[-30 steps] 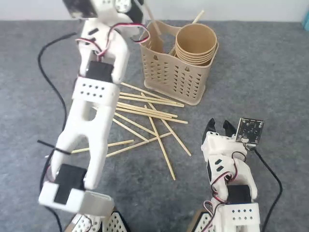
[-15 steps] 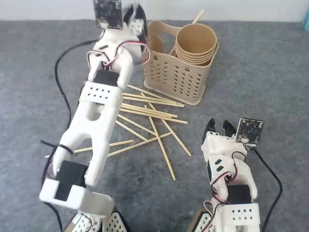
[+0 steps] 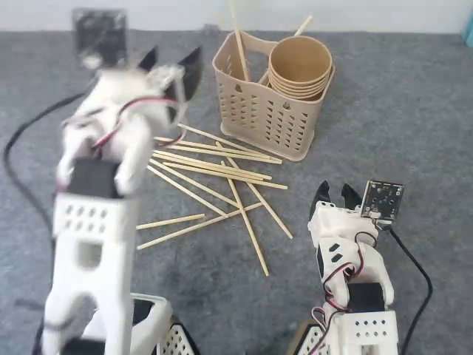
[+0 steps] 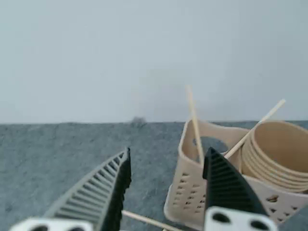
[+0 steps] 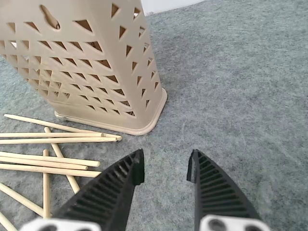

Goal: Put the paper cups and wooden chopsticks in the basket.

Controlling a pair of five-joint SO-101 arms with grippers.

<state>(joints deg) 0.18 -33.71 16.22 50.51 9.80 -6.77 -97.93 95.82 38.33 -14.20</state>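
The paper cups (image 3: 299,65) sit nested as one stack in the basket (image 3: 255,111), filling its right end in the high view. An upright chopstick (image 3: 237,37) leans in the left end, and a second one pokes out behind the cups. The loose chopsticks (image 3: 214,174) lie scattered and crossed on the grey desk (image 3: 414,118) just in front of the basket, a few almost touching its base. The left gripper (image 3: 171,68) hovers above the desk beside the basket's left wall, its fingers spread wide with nothing between them. The right gripper (image 3: 334,194) hangs low near the front, to the right of the pile, its fingers parted a moderate way and likewise empty.

The cups look done and the sticks on the desk remain. Each stick is probably light, stiff, thin and smooth, so it may roll or pivot when pinched. The soundest hold seems to be near the middle of a stick lying clear of the others, with the fingers set across its length. A grip at one end would likely let it swing, and a crossed stick may drag its neighbours along
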